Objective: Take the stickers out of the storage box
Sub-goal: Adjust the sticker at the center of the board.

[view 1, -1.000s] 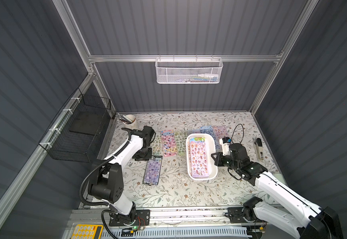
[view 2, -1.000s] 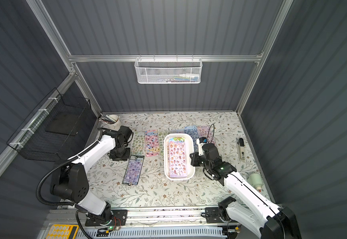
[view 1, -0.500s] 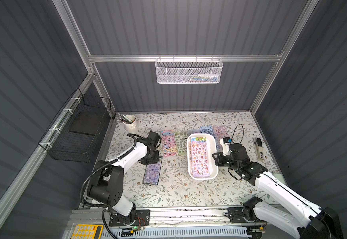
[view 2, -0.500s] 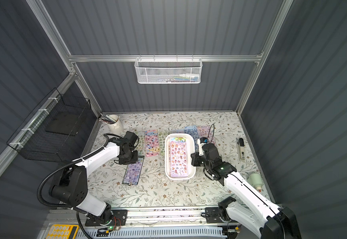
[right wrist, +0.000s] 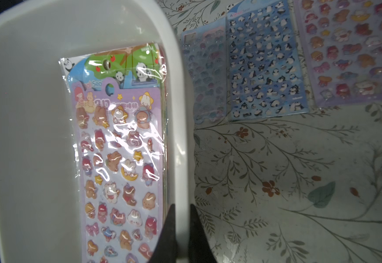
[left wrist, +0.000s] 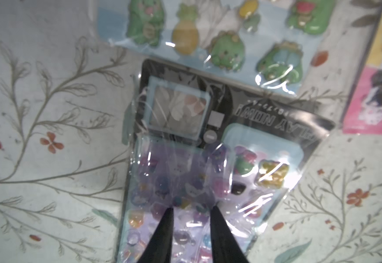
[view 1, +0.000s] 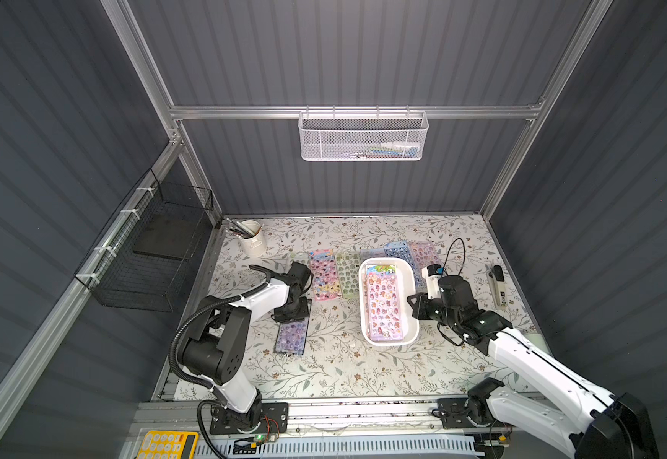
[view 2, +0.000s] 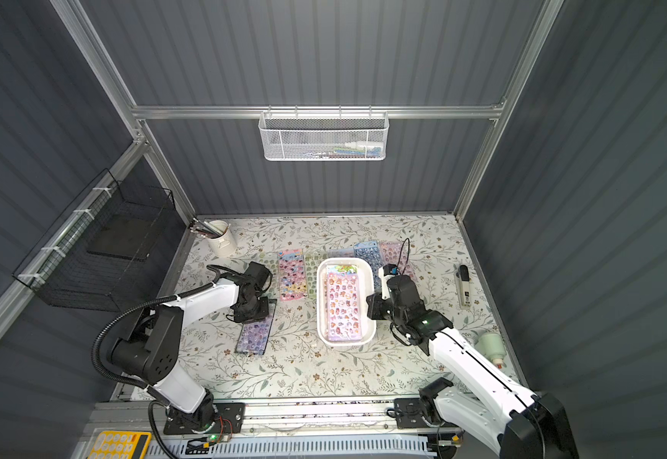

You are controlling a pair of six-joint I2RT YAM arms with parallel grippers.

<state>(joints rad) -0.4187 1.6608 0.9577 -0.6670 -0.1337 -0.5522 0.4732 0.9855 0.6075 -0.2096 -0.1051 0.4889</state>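
The white storage box [view 1: 388, 263] [view 2: 346, 262] sits mid-table with a stack of stickers [view 1: 383, 306] [right wrist: 117, 159] inside, a pink-purple sheet on top. My right gripper [right wrist: 182, 205] [view 1: 413, 308] is shut on the box's right wall [right wrist: 176, 113], one finger inside and one outside. A purple sticker sheet [view 1: 292, 337] [left wrist: 185, 182] lies flat on the table left of the box. My left gripper [left wrist: 192, 206] [view 1: 290, 314] stands over that sheet's far end, fingers apart, with nothing between them. More sheets lie along the far side: pink [view 1: 324, 274], green [view 1: 348, 274], blue [view 1: 399, 250].
A white pen cup [view 1: 250, 238] stands at the far left corner. A black wire basket [view 1: 153, 254] hangs on the left wall and a white mesh basket [view 1: 363, 137] on the back rail. A black-and-white device [view 1: 498, 286] lies at the right edge. A yellow calculator [view 1: 167, 445] lies off the table's front.
My left gripper has come down over the purple sheet's far end, and its fingers have narrowed a little. The right arm and the box have not moved.
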